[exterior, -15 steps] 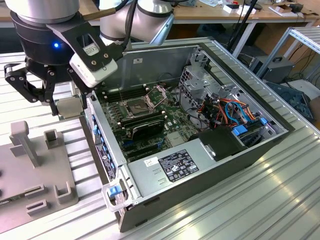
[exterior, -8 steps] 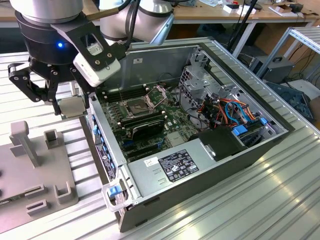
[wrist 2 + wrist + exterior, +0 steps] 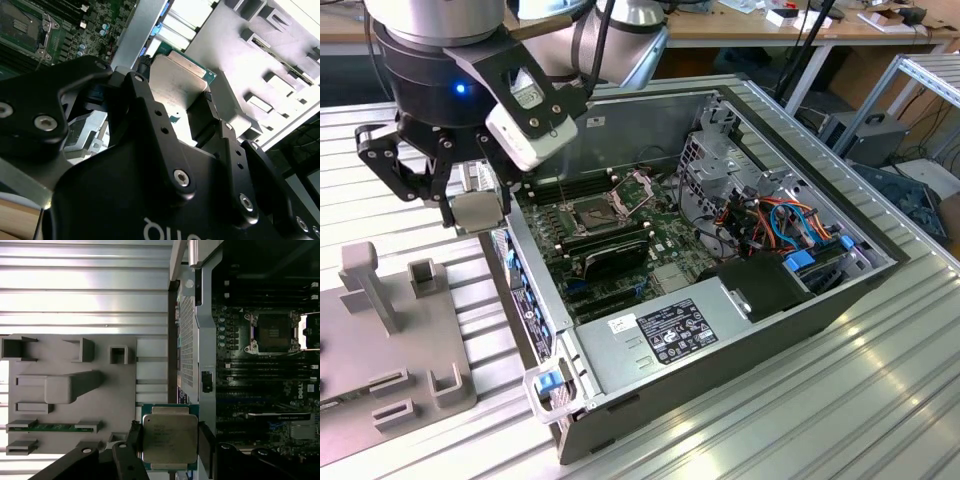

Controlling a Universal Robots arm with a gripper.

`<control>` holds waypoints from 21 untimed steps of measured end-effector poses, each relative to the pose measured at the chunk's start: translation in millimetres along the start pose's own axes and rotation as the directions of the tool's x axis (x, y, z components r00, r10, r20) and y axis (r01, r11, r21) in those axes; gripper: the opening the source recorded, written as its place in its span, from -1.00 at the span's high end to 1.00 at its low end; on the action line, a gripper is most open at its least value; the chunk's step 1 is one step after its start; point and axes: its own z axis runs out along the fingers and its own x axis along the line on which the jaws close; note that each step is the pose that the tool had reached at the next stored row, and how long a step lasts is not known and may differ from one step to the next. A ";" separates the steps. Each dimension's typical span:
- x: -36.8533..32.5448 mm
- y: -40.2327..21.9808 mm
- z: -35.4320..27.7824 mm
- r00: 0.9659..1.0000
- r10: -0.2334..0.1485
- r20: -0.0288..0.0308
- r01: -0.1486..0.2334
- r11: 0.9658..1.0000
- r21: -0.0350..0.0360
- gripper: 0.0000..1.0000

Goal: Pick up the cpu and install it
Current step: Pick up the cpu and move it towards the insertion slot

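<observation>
The cpu (image 3: 170, 437), a flat square chip with a dull silver top and a green rim, sits between the black fingers (image 3: 134, 440) of my gripper (image 3: 170, 441), which is shut on it. In the exterior view the gripper (image 3: 475, 212) hangs with the cpu (image 3: 477, 213) just outside the open computer case's wall (image 3: 535, 270), on the exterior view's left. The second wrist view has the cpu (image 3: 177, 82) between the two pads. The open socket (image 3: 592, 212) lies on the green motherboard inside the case, apart from the chip, and also appears in both wrist views (image 3: 274, 332) (image 3: 20, 25).
A grey fixture plate (image 3: 380, 330) with slots and posts lies under and beside the gripper; a green memory stick (image 3: 50, 427) rests in it. Inside the case are black memory sticks (image 3: 605, 245), a power supply (image 3: 660, 335) and a drive cage with cables (image 3: 770, 220).
</observation>
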 end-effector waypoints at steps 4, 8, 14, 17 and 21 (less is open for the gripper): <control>-7.2 0.0 0.2 1.000 0.000 0.000 0.000 1.000 0.000 -0.09; -13.7 0.0 0.4 1.000 0.000 0.000 0.000 1.000 0.000 -0.09; -29.6 0.1 0.9 1.000 0.000 0.000 0.000 1.000 0.000 -0.09; -33.1 0.1 1.0 1.000 0.000 0.000 0.000 1.000 0.000 -0.09; -37.7 0.1 1.1 1.000 0.000 0.000 0.000 1.000 0.000 -0.09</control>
